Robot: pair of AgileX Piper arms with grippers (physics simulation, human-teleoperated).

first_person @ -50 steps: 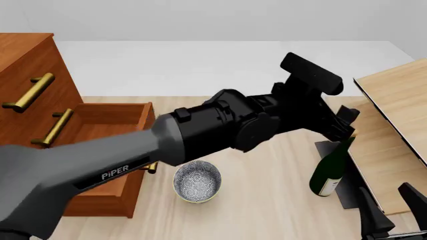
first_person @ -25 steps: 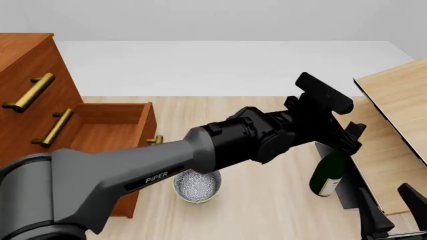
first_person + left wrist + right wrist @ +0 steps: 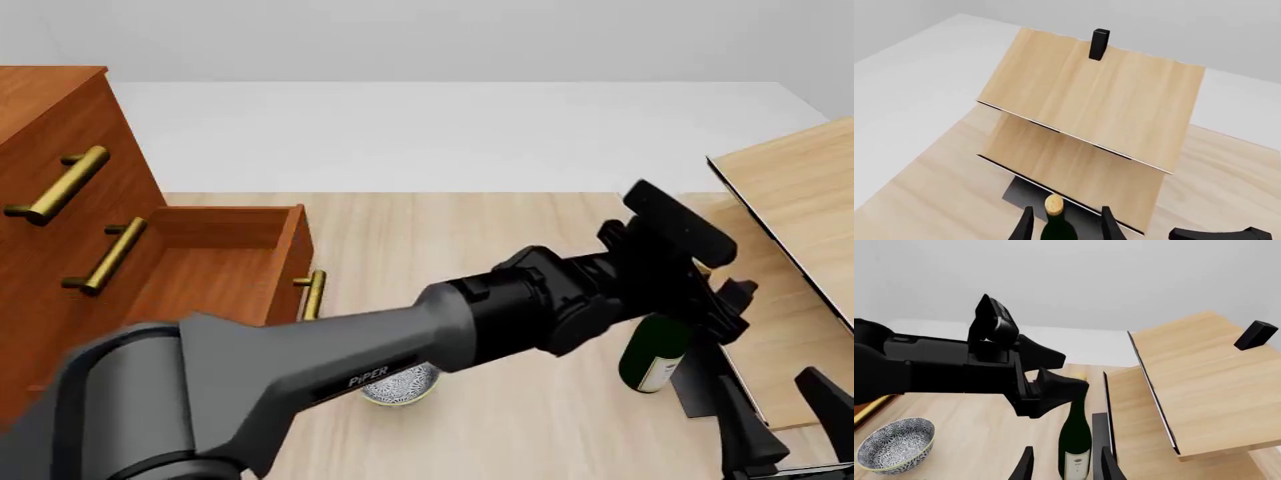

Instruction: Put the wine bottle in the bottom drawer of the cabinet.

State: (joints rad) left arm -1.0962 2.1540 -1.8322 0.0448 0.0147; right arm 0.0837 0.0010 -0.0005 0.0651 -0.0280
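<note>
The wine bottle point(image 3: 653, 352) stands upright on the table at the right, dark green with a white label, against a black stand. My left gripper point(image 3: 713, 303) reaches across from the left and is open, its fingers point(image 3: 1023, 228) on either side of the bottle's corked top point(image 3: 1053, 203) with gaps showing. In the right wrist view the left gripper point(image 3: 1059, 372) hides the neck of the bottle point(image 3: 1076, 439). The right gripper point(image 3: 787, 415) is open and empty at the near right, short of the bottle. The cabinet point(image 3: 51, 130) is at the left with its bottom drawer point(image 3: 200, 272) pulled out.
A patterned bowl point(image 3: 895, 445) sits on the table between drawer and bottle, mostly behind my left arm in the front view. Tilted pale wood panels point(image 3: 790, 215) on a black base point(image 3: 693, 384) stand just right of the bottle. The drawer's brass handle point(image 3: 312, 294) faces the bowl.
My left arm has swung right and down, bringing its fingers from above the bottle to either side of its neck. The bottle and the right gripper have not moved.
</note>
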